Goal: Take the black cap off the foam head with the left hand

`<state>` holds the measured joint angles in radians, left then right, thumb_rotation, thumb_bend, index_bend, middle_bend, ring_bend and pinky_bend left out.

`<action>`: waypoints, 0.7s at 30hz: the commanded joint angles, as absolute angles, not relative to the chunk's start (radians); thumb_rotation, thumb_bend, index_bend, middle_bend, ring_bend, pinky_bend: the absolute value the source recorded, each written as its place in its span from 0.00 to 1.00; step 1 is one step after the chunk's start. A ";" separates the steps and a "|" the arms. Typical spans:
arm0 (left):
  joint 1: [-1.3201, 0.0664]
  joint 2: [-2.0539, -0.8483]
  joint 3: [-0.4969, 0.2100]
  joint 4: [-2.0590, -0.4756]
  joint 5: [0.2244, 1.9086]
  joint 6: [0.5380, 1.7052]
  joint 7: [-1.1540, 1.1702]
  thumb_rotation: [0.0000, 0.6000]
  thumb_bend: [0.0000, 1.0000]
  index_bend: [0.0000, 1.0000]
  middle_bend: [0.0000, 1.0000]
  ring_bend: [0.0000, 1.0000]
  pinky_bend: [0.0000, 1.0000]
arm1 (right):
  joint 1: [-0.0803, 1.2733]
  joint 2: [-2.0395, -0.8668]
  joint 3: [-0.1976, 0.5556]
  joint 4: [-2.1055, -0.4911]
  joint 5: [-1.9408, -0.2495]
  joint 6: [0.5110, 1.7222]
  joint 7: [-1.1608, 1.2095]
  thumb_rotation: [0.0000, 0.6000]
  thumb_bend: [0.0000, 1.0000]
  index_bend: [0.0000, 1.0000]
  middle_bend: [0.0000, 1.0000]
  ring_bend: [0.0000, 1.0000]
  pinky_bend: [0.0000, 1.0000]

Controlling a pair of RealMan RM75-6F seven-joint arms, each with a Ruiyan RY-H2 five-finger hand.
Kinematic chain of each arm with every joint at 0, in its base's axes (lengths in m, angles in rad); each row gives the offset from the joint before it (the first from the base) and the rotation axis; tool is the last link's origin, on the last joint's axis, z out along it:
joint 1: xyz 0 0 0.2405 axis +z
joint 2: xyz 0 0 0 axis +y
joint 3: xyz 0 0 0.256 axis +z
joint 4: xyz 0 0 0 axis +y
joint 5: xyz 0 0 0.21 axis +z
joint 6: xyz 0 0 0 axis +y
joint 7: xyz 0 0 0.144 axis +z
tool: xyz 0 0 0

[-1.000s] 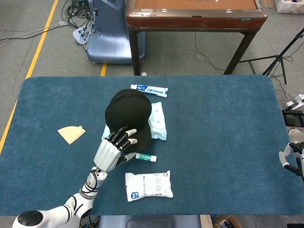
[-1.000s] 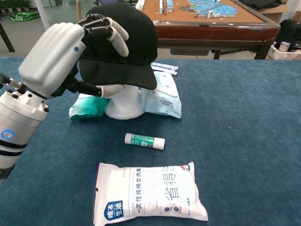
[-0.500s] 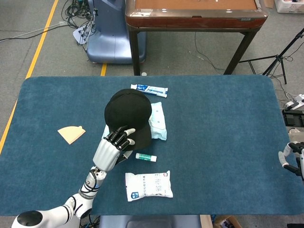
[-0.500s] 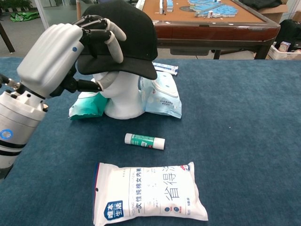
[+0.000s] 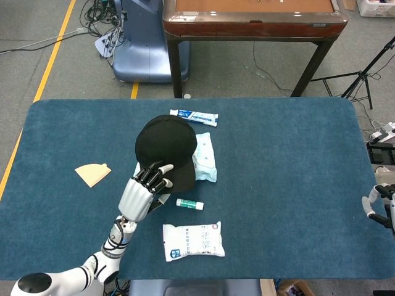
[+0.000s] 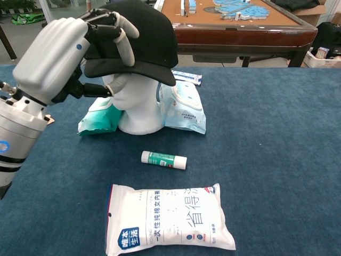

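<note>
A blue-carpeted table [image 5: 296,185] fills the head view. Near its centre, toward ten o'clock, a white foam head [image 6: 136,109] stands upright with the black cap [image 5: 166,147] on its crown, the brim low over the upper face. The left hand [image 6: 56,56] comes in from seven o'clock and clamps the brim, its fingers [image 6: 123,33] curled over the top and the thumb underneath. The right hand [image 5: 378,203] shows only at the table's three o'clock edge, too little of it visible to tell whether its fingers are apart or together. At six o'clock from the foam head lies a white packet [image 6: 168,218] with blue printing. Pale wipe packs [image 6: 184,106] lean against the foam head. A glue stick [image 6: 163,159] lies between the foam head and the packet. A toothpaste box [image 5: 194,116] lies at twelve o'clock, and a tan paper cone [image 5: 93,173] at nine.
</note>
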<state>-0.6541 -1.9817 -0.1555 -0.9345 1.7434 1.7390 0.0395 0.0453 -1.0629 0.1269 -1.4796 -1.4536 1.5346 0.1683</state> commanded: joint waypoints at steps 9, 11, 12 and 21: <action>-0.657 -1.944 -0.179 -1.024 1.743 1.742 0.092 1.00 0.36 0.59 0.28 0.18 0.43 | 0.048 -1.065 0.127 -1.480 -1.455 1.532 0.168 1.00 0.44 0.75 0.60 0.51 0.56; -0.660 -1.940 -0.187 -1.041 1.744 1.744 0.104 1.00 0.36 0.59 0.28 0.18 0.43 | 0.048 -1.066 0.126 -1.480 -1.457 1.532 0.169 1.00 0.44 0.75 0.60 0.51 0.56; -0.662 -1.938 -0.191 -1.048 1.745 1.745 0.110 1.00 0.36 0.59 0.28 0.18 0.43 | 0.049 -1.066 0.126 -1.480 -1.458 1.532 0.169 1.00 0.44 0.75 0.60 0.51 0.56; -0.691 -1.911 -0.232 -1.081 1.753 1.740 0.162 1.00 0.36 0.59 0.28 0.18 0.43 | 0.053 -1.070 0.125 -1.481 -1.461 1.528 0.167 1.00 0.44 0.75 0.60 0.51 0.56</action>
<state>-0.6878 -1.9143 -0.2282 -1.0783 1.7536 1.7430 0.1596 0.0526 -1.0698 0.1254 -1.4810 -1.4611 1.5282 0.1675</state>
